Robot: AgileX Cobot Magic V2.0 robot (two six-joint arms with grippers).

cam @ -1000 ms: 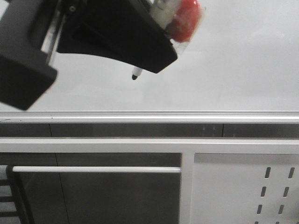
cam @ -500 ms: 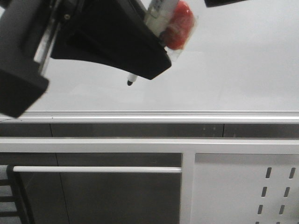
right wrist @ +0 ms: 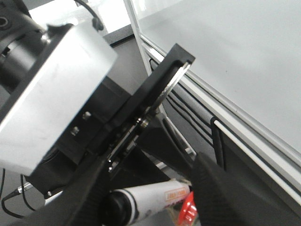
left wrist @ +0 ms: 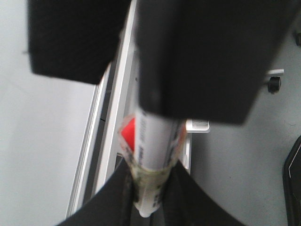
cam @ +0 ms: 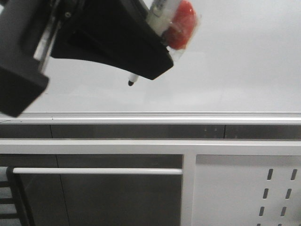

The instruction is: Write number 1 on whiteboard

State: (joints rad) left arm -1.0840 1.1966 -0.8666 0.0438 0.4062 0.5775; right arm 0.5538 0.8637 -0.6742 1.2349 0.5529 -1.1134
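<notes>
The whiteboard (cam: 235,70) forms the background: a glossy grey-white surface spanning the full width of the front view, upright beyond the arms. It is bounded below by a silver aluminium frame edge (cam: 188,117).

Nearest the front camera, the left gripper (cam: 150,66) fills the upper left of the view. Its jaws are clamped on a white marker pen (left wrist: 153,141), which is bound between the fingers with a wrap of tape. A red patch (cam: 183,21) shows on the barrel above the jaws. The black tip (cam: 130,83) protrudes below the jaws and points down and to the left, in front of the lower part of the board and above the frame edge. Whether the tip touches the surface cannot be determined.

The right gripper (right wrist: 148,176) shows only in its own wrist view. Its jaws stand apart, and the pen barrel lies across the gap beyond them, not gripped by them.

Below the board frame, a white horizontal rail (cam: 94,171) crosses the lower left, and a white perforated panel (cam: 235,188) occupies the lower right.
</notes>
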